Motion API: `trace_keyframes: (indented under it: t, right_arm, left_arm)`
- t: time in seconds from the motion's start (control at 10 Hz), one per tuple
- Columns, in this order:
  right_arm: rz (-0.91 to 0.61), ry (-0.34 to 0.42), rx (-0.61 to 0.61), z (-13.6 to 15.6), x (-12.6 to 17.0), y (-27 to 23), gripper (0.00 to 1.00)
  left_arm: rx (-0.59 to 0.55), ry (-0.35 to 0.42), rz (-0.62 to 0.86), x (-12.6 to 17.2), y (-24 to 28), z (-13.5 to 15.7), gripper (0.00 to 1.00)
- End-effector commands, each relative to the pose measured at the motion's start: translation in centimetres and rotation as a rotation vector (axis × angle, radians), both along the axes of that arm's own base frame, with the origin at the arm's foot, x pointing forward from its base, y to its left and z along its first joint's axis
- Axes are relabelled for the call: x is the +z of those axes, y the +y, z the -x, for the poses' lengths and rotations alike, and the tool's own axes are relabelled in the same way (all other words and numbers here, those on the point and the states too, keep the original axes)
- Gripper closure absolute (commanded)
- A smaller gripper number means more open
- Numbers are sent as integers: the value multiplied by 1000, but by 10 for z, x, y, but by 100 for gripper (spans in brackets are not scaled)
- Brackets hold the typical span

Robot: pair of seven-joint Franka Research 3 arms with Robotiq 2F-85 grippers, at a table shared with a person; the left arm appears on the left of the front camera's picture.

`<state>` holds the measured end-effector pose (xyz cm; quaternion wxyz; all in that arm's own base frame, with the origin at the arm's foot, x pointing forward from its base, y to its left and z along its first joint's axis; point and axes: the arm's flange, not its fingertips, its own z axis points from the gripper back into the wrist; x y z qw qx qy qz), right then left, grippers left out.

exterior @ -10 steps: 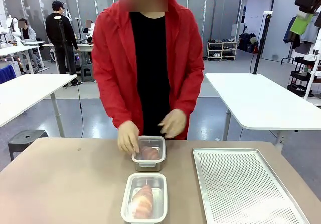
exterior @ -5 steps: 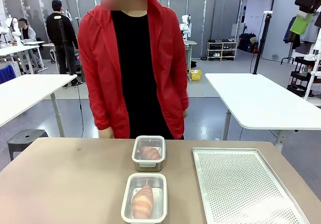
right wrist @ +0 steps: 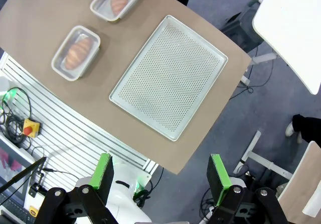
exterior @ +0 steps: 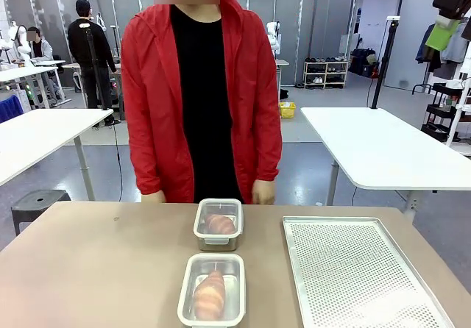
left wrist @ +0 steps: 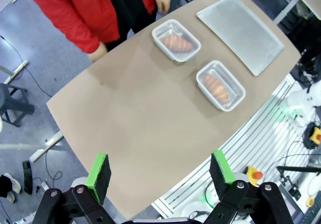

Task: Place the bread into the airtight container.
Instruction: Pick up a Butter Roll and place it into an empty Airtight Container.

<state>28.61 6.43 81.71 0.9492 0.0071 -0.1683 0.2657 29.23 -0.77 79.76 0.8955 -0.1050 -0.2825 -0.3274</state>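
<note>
Standing at the far side of the counter (exterior: 96,262), a person (exterior: 200,93) in a red jacket over a black top has both hands down at the far edge, one hand (exterior: 263,191) just behind the far container. Two clear airtight containers lie one behind the other near the middle of the counter, close together but apart. The far container (exterior: 218,223) holds a bread roll (exterior: 219,224). The near container (exterior: 212,290) sits toward the robot's edge and holds a longer, twisted bread roll (exterior: 209,294). From these views I cannot tell whether either container has its lid on. A perforated metal baking tray (exterior: 360,273) lies flat to the right of both containers, apart from them.

From the left wrist view, the left gripper (left wrist: 161,173) hangs high above the counter with its fingers (left wrist: 100,172) spread wide and holding nothing; both containers and the tray lie well beyond it. From the right wrist view, the right gripper (right wrist: 163,175) also hangs high, over the robot's side of the counter, its fingers (right wrist: 104,170) wide apart with nothing between them, the baking tray lying beyond them and the two containers farther off at the upper left.
</note>
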Motion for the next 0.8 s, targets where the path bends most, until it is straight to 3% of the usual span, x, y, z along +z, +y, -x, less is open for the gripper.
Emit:
trace_keyframes:
  t: [0.0, 0.7]
  right_arm:
    - [2, -5, -7, 1, 1, 0, 7]
    - [2, -5, -7, 1, 1, 0, 7]
  left_arm:
    - [-7, -5, 12, 2, -1, 0, 0]
    - [-7, -5, 12, 2, -1, 0, 0]
